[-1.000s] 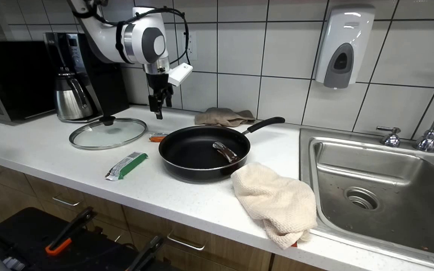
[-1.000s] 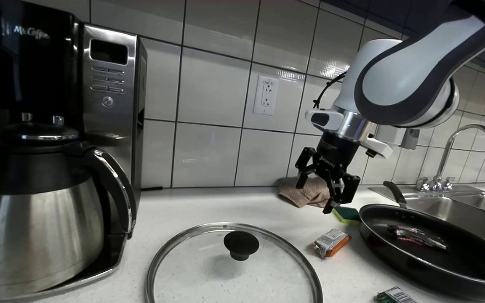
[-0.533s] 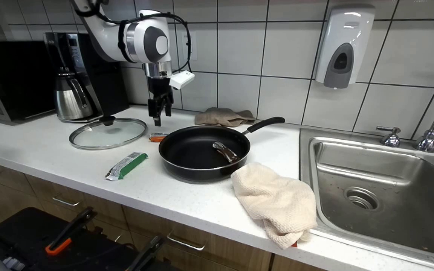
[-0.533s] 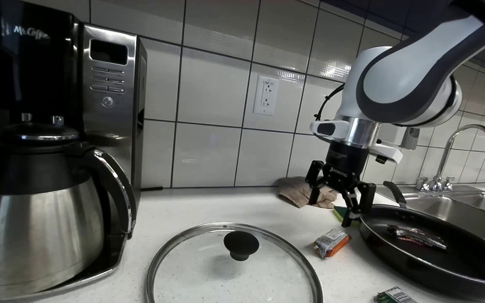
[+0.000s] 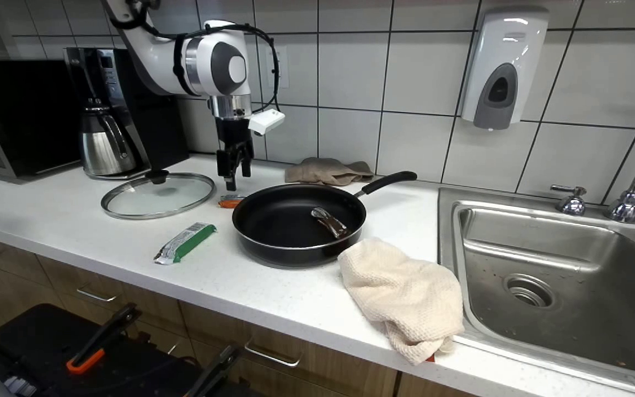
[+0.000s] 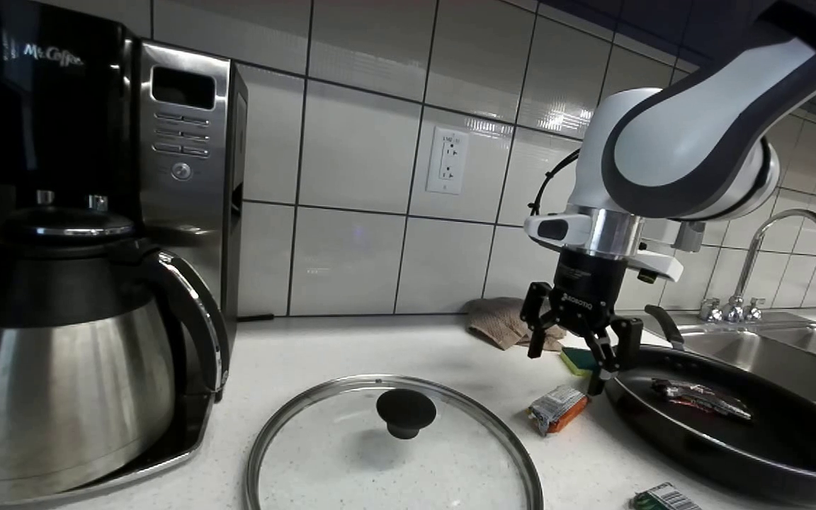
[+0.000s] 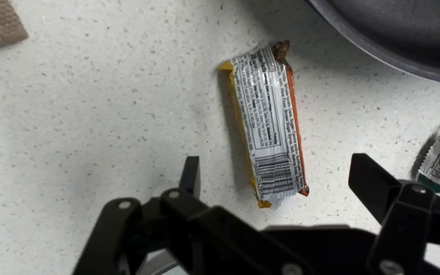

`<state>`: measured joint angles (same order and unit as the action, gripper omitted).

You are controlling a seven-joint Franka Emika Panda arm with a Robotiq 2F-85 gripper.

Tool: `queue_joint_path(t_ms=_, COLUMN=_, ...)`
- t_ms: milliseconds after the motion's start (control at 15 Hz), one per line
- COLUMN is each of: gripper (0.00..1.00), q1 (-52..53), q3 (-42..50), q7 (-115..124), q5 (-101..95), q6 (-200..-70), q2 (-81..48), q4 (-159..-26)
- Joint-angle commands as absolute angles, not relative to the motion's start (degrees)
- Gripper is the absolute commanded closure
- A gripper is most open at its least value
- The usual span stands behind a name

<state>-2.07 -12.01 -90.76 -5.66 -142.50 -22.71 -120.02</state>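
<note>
My gripper [image 5: 238, 181] is open and empty, pointing down above the counter. It also shows in an exterior view [image 6: 566, 371] and in the wrist view [image 7: 275, 164]. The nearest thing is a bar in an orange, yellow and silver wrapper [image 7: 267, 126]. It lies flat below the fingers, its barcode end between them in the wrist view, apart from them. It shows in both exterior views [image 5: 230, 202] [image 6: 558, 409]. A black frying pan [image 5: 284, 220] stands beside it, holding a dark wrapped bar [image 5: 330, 222]. A green and silver bar [image 5: 186, 243] lies nearer the counter's front edge.
A glass lid with a black knob [image 6: 406, 411] lies beside the orange bar. A brown cloth [image 5: 326, 172] and a sponge [image 6: 579, 361] lie toward the wall. A cream towel [image 5: 405, 292] lies by the sink [image 5: 543, 253]. A steel carafe [image 6: 82, 382] stands in a coffee maker.
My gripper has come down toward the orange bar and turned from a tilt to nearly upright. The fingers stay open. The objects on the counter have not moved.
</note>
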Motion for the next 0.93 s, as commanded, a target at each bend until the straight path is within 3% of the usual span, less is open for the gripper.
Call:
queue_joint_path(t_ms=0, gripper=0.0, q1=-1.1, q3=-11.3, q7=-92.2, q5=-6.5, q6=-143.4, q2=-23.1, q4=-120.6)
queue_joint_path(t_ms=800, gripper=0.0, q1=-1.2, q3=-11.6, q7=-93.0, q5=-6.3, q6=-143.8, q2=-26.4, q4=-120.3)
queue_joint_path(t_ms=867, gripper=0.25, q1=-1.1, q3=-11.4, q7=-92.8, q5=-6.5, q6=-143.9, q2=-26.4, q4=-120.2)
